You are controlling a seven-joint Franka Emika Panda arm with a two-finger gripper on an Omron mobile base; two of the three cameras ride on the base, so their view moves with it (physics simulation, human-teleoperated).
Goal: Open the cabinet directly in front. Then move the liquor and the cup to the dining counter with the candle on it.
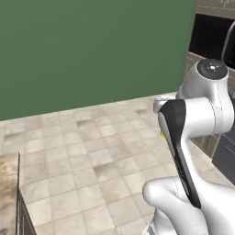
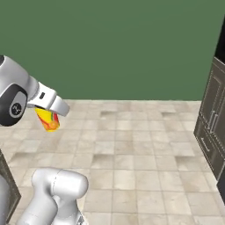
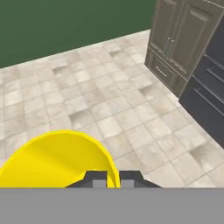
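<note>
The pincer (image 3: 113,178) is pinching the rim of the cup (image 3: 57,159), its two dark tips pressed together on the yellow wall at the bottom centre of the hand view. In the right base view the cup (image 2: 48,119) hangs tilted under the white hand at the left of the frame, its red-orange mark showing, well above the tiled floor (image 2: 132,145). In the left base view a sliver of yellow shows beside the arm at right of centre.

Judging by this, the carry step for the cup is in hand: it is lifted and being taken across open floor, with a green wall (image 2: 114,44) ahead and dark tall cupboards (image 3: 183,39) at the upper right of the hand view.

The next move calls for bringing the base to the dining surface with the candle, then lowering the cup upright onto a bare part of it and spreading the pincer.
</note>
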